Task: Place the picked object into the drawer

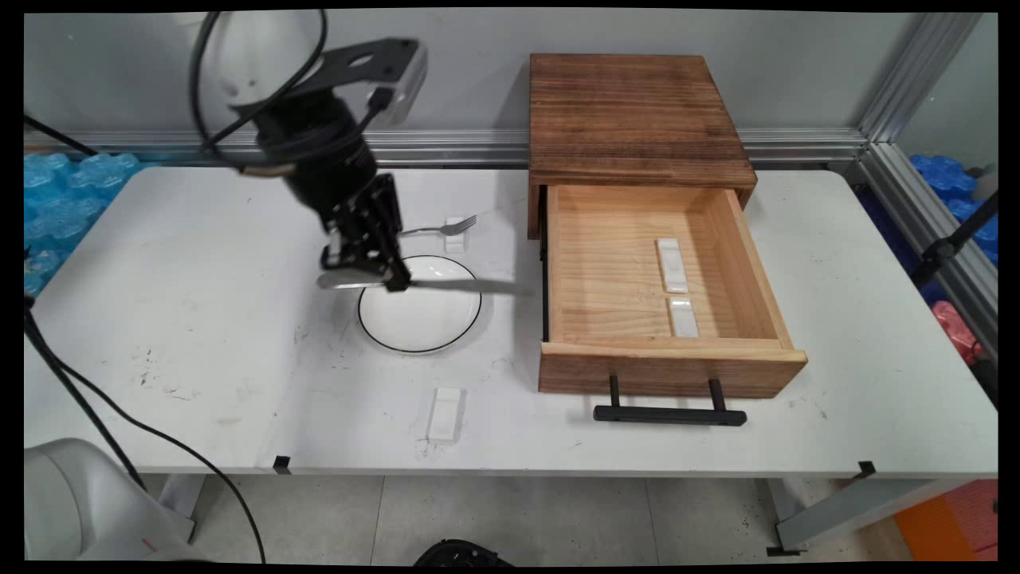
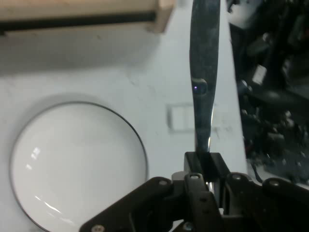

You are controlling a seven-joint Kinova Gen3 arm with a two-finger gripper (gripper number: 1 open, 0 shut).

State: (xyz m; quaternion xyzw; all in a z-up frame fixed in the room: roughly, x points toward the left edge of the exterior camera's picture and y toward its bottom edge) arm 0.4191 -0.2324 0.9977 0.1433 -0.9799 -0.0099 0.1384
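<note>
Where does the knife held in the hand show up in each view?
Main view: the knife lies level over the far edge of the plate, blade toward the drawer, gripped by the hand.
Hand view: the knife rises from the hand to the top edge, right of centre.
Shared landmark: the black-rimmed plate.

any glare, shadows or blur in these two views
Main view: sharp except for the motion-blurred arm, gripper and knife; the drawer casts a soft shadow on the table by its handle, and the edges bow like a wide lens. Hand view: softer, with window glare on the plate and a bright streak along the knife held in the gripper; the right background is dark and murky.
</note>
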